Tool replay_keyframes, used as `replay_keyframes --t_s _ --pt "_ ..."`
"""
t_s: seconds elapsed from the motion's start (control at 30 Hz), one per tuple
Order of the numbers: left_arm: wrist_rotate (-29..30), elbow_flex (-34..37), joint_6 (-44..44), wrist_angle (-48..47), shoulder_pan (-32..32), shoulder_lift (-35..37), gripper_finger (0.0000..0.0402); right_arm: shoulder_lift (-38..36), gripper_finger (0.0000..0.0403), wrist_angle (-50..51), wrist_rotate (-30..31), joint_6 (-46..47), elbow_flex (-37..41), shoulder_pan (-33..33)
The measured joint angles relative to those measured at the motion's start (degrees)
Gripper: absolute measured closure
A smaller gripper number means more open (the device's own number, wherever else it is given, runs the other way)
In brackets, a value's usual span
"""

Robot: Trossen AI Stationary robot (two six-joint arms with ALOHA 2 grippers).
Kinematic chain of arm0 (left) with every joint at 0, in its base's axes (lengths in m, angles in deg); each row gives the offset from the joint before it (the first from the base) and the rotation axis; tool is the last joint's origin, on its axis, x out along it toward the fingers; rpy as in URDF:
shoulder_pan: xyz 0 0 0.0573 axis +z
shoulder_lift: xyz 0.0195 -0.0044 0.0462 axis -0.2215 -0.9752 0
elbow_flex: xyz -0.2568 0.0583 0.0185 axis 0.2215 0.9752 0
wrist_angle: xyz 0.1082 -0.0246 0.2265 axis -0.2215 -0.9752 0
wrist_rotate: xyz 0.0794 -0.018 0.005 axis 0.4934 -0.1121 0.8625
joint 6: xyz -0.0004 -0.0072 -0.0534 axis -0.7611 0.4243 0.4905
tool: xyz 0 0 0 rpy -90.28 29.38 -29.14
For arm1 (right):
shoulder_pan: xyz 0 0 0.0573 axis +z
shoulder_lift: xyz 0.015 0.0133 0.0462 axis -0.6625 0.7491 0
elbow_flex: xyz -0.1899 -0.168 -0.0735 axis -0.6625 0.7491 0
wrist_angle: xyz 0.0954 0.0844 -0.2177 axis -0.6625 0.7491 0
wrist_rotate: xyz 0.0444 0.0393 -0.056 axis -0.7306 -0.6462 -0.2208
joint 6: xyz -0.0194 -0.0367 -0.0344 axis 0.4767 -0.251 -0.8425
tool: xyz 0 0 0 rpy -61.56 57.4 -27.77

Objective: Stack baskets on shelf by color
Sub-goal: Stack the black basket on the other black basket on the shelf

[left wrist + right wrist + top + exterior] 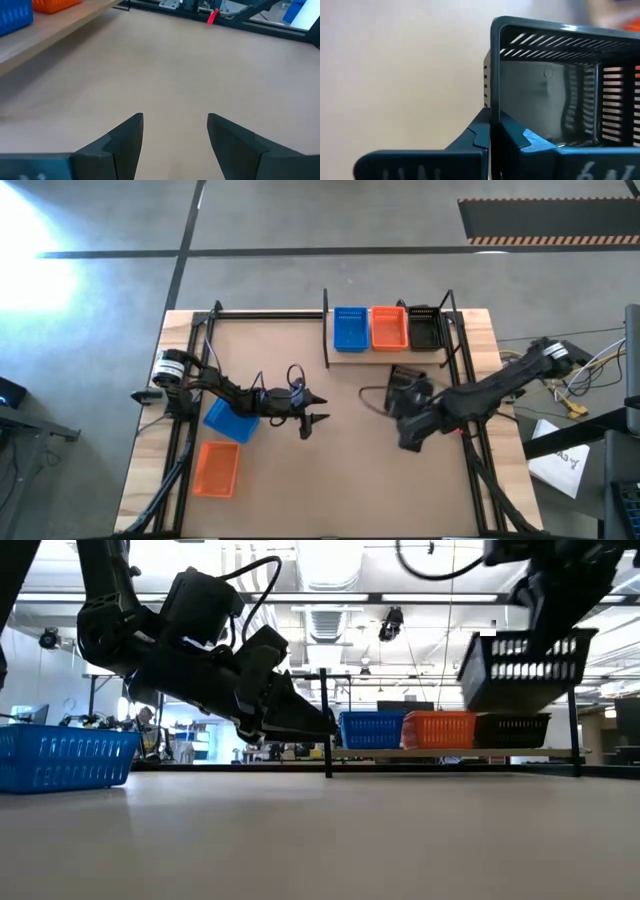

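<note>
Three colours sit started on the shelf (345, 356) near the far-right corner: blue basket (349, 329), orange basket (387, 327), black basket (423, 328), side by side; how many are nested in each can't be told. R gripper (412, 423) is clamped on the wall of another black basket (525, 662), held in the air w/ tilt, near the right edge, short of the shelf. L gripper (316, 409) hovers mid-desk, fingers apart, empty. Left to do, by judgement: a loose blue basket (232, 420) and loose orange basket (216, 468) by the near-left corner, plus the held one. Other baskets not in view.
</note>
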Motion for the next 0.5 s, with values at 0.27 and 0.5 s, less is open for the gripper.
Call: replay_keyframes --t_s 0.27,0.5 --pt "0.0 -0.7 -2.9 1.4 0.0 0.0 0.0196 -7.0 0.0394 12.8 3.0 -20.6 -1.8 -12.5" --pt "0.0 -1.6 -2.8 1.3 -0.1 0.0 0.0196 -4.2 0.0394 12.6 3.7 -54.4 -5.5 -34.0"
